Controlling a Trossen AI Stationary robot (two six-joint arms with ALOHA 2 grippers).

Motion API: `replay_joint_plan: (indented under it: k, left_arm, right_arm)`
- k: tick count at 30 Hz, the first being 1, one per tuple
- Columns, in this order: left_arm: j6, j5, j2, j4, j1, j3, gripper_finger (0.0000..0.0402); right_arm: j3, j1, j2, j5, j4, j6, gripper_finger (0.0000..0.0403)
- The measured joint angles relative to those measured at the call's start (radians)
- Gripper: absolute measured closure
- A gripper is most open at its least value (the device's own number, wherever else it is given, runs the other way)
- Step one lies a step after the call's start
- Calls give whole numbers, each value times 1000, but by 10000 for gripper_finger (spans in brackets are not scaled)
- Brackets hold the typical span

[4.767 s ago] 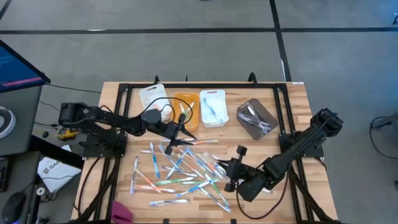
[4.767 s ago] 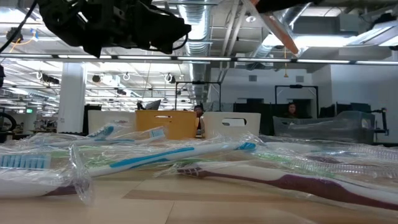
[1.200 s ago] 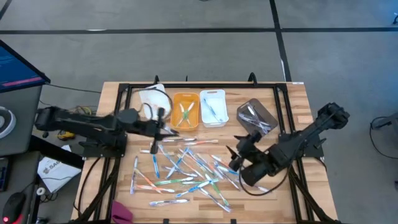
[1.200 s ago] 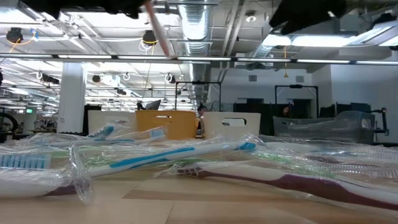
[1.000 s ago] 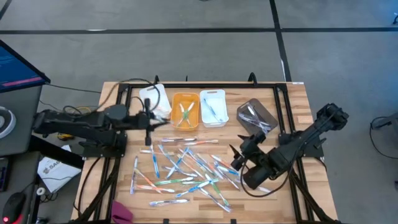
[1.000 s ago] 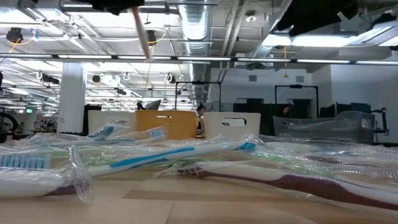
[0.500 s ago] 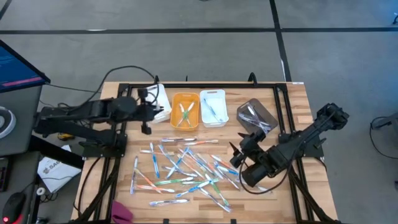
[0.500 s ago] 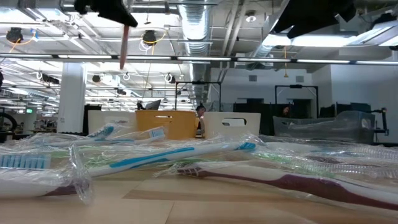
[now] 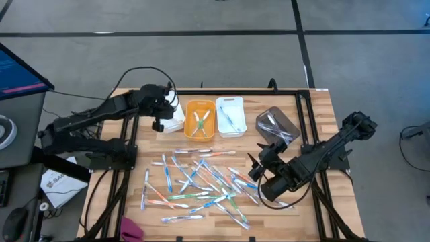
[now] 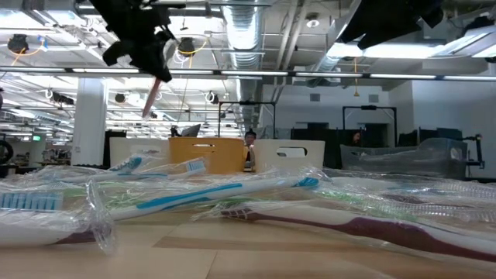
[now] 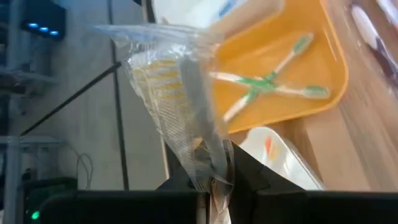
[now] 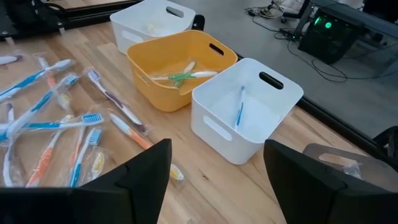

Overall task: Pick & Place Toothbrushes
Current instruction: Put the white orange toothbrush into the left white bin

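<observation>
Many wrapped toothbrushes, mostly blue and white, lie loose on the wooden table. My left gripper is raised over the leftmost white bin at the far left. It is shut on an orange-pink toothbrush in a clear wrapper. My right gripper hovers open beside the right part of the pile, with nothing between its fingers. The orange bin holds green brushes, and the white bin beside it holds a blue one. My left gripper pinches the wrapped toothbrush by one end between its two fingers. The fingers slant downward. The brush sticks out beyond them, hangs tilted below the gripper and is lifted clear of table and bins.
Four bins stand in a row at the far edge: white, orange, white and a clear grey one. Black frame rails run around the table. A dark red brush lies nearest the low camera.
My left gripper has swung with the orange-pink toothbrush toward the table's far left corner, to above the leftmost white bin, rolling and tipping as it went. The brush, which hung nearly straight down, now slants. It has closed on the brush, which my right gripper held before.
</observation>
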Motion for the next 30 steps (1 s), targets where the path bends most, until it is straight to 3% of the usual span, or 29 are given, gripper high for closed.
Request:
replay_joint_plan:
  k: [5,14,30]
  left_arm:
    - [99,3,4,-2,59,-52,385]
    - [147,3,6,28,107,-113,384]
    - [149,-21,148,136,145,-169,379]
  right_arm:
    - [0,3,0,-2,0,0,153]
    - [0,8,0,-3,0,-39,153]
    - [0,-27,0,-2,-4,-82,153]
